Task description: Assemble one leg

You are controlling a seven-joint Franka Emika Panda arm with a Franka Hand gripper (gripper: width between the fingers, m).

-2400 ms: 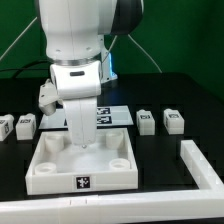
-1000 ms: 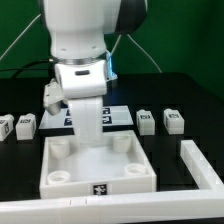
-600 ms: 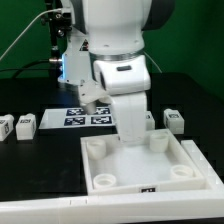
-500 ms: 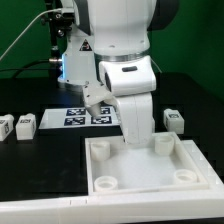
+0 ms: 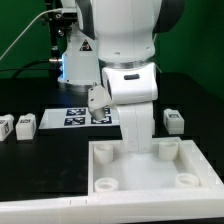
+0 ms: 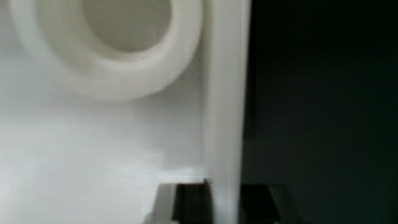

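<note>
White plastic rectangular leg block (image 5: 173, 120) is sitting on the black worktop (image 5: 60, 138); jaws are pinching the wall of the big white square tray (image 5: 150, 170). Likely light, rigid, slick: flat opposite sides are offering purchase.

- We see that the large white tray piece (image 5: 150, 180) has slid over the worktop (image 5: 40, 170) toward the exterior view's right and nearer to the camera.
- The end effector (image 5: 138, 148) went along with it, at its back wall.
- The marker board (image 5: 78, 117) is now uncovered.
- On the right only one leg (image 5: 173, 120) still shows.
</note>
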